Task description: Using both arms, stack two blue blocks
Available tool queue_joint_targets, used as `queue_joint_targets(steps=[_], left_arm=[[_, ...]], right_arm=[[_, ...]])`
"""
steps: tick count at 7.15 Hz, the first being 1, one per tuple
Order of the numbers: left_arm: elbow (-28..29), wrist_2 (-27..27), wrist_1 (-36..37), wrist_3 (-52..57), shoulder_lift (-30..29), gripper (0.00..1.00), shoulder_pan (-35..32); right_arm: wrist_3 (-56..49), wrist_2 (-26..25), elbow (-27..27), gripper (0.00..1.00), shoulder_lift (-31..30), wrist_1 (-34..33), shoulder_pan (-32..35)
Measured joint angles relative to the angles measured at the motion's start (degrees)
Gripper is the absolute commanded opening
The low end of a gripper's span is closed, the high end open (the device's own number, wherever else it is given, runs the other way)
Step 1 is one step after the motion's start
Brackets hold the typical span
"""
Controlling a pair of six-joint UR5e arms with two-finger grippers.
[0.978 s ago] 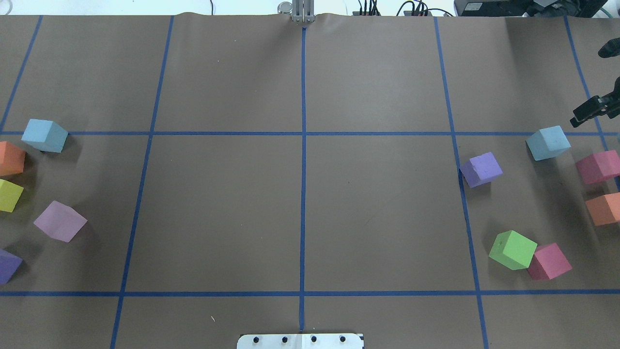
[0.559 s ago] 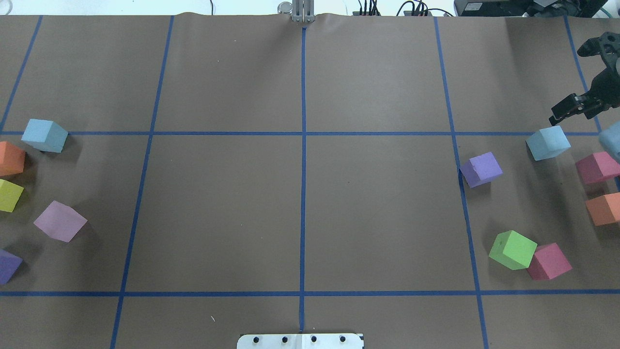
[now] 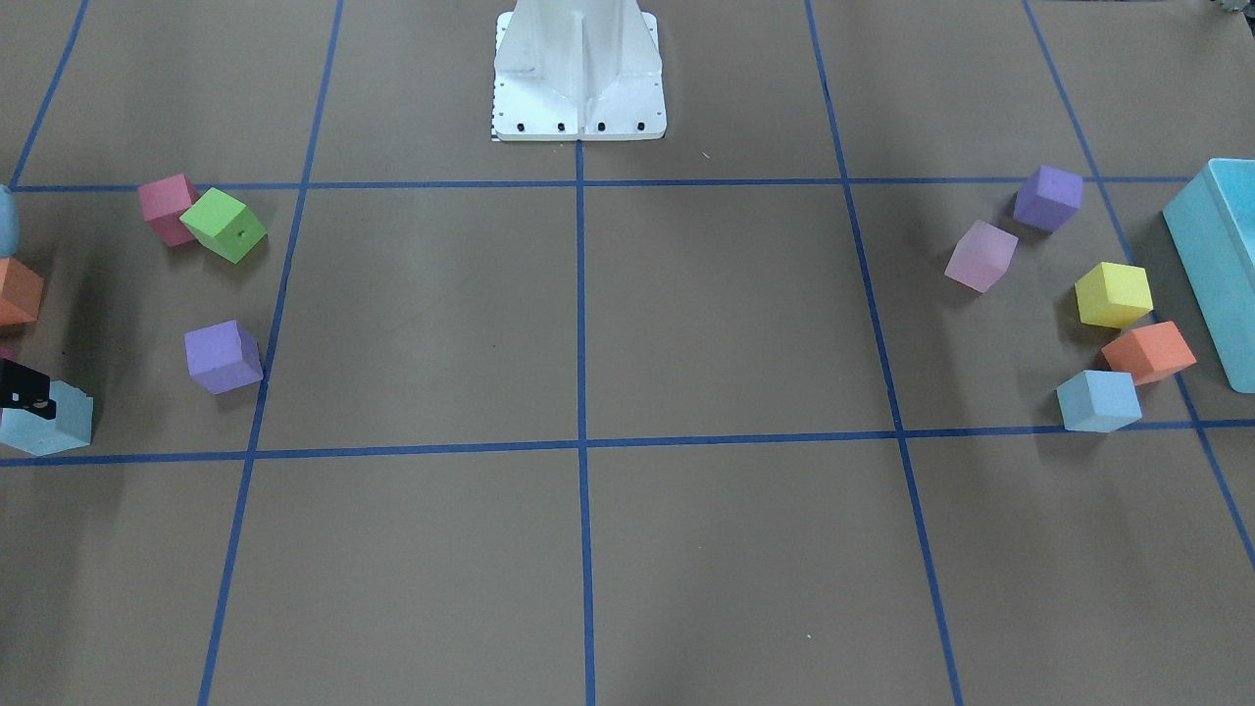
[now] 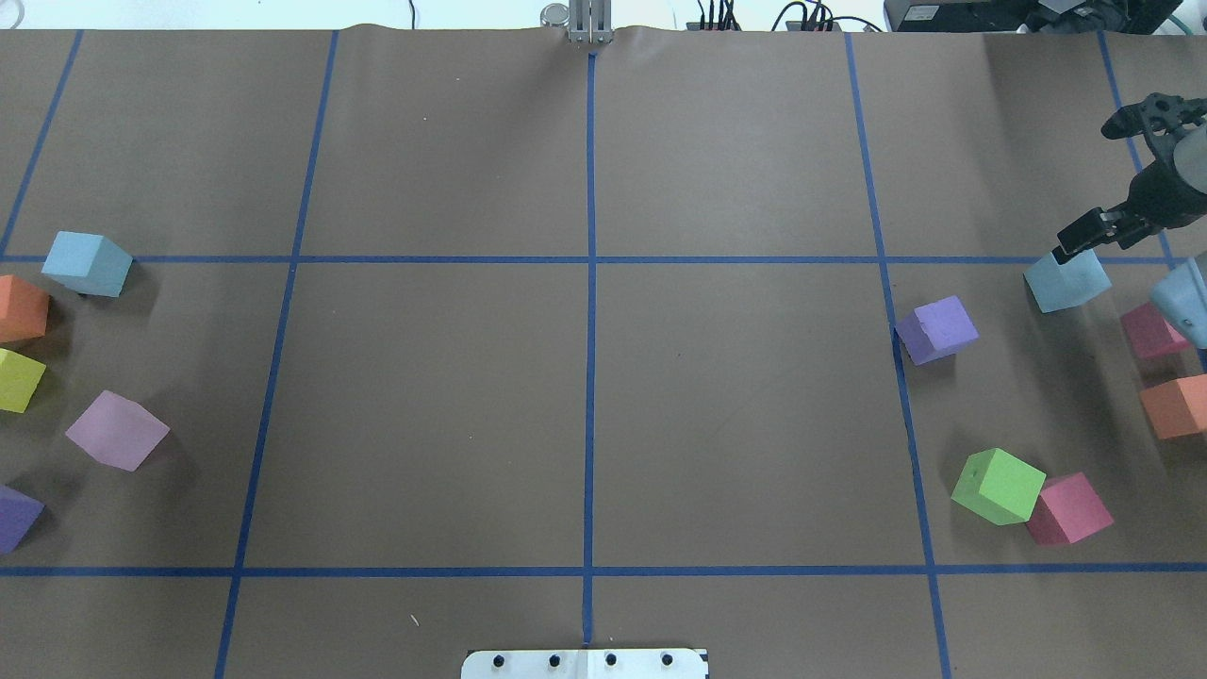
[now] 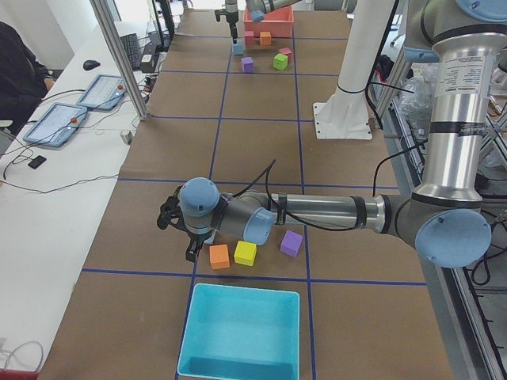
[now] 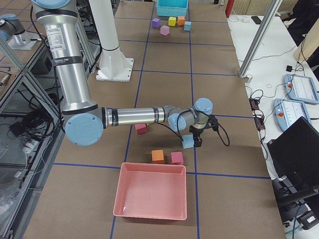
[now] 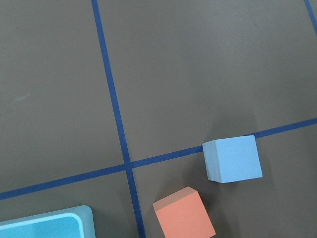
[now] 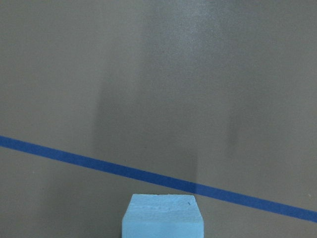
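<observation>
Two pale sky-blue foam cubes, one at each side edge of the overhead view.

Both are matte, square-edged and sit flat. The left-edge blue block (image 4: 87,264) is on the horizontal tape line, just above an orange cube (image 4: 19,308). The right-edge blue block (image 4: 1066,280) is just under the same line. The right gripper (image 4: 1089,184) is spread wide, its lower fingertip overlapping that block's upper corner; contact unclear. The left gripper (image 5: 178,236) shows only in the left side view, and is open.
</observation>
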Motion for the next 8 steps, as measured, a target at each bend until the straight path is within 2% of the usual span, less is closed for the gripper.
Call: queue_joint_targets(steps=[8], left_arm=[[-1.01,0.0,0.02,-0.03,0.44,0.98,0.0]], right_arm=[[0.0,-0.2,-0.15,1.0,-1.65,0.38,-2.75]])
